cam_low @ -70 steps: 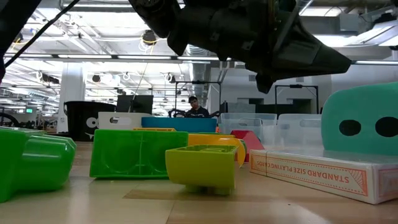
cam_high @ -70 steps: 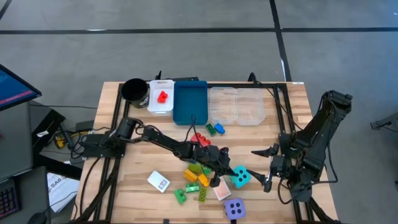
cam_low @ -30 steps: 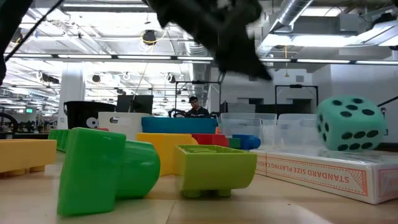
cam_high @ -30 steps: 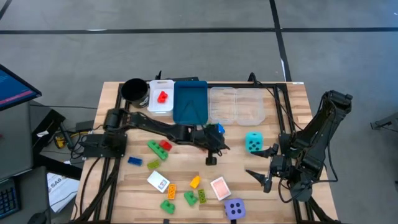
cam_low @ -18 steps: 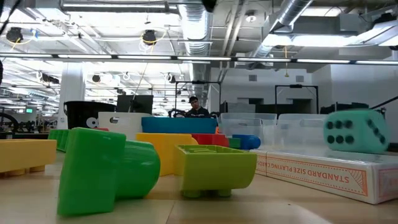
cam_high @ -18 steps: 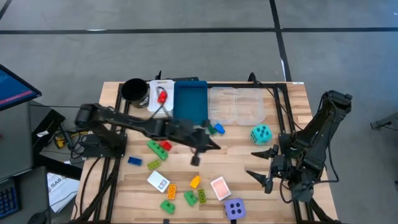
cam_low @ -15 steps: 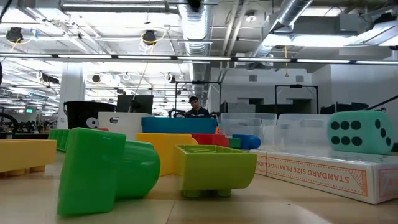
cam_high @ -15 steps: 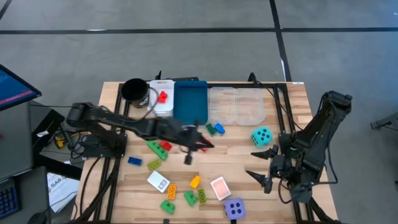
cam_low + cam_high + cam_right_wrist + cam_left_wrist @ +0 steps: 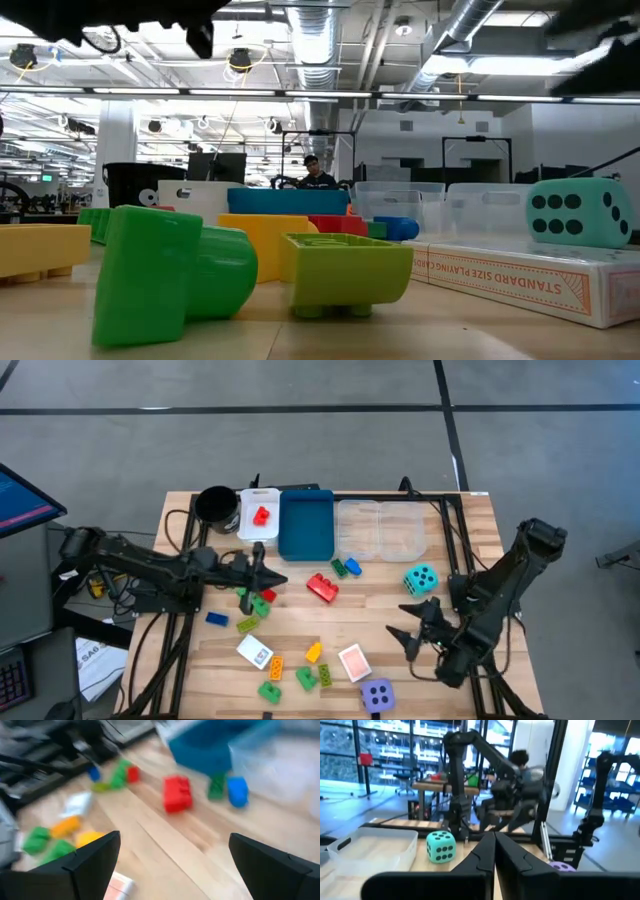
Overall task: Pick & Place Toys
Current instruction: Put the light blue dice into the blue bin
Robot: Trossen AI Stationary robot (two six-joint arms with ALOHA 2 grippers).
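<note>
Robotics lab: exposed ceiling ducts (image 9: pixel 330 40), other robot rigs (image 9: pixel 470 780), workbenches.

Closed left end effector (image 9: pixel 494 851) points toward the cyan die (image 9: pixel 440 847).

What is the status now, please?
Left gripper shut, empty, by the green brick. Right gripper open, empty. Toys scattered; red brick lies free.

Overhead, table-level, two wrist views
</note>
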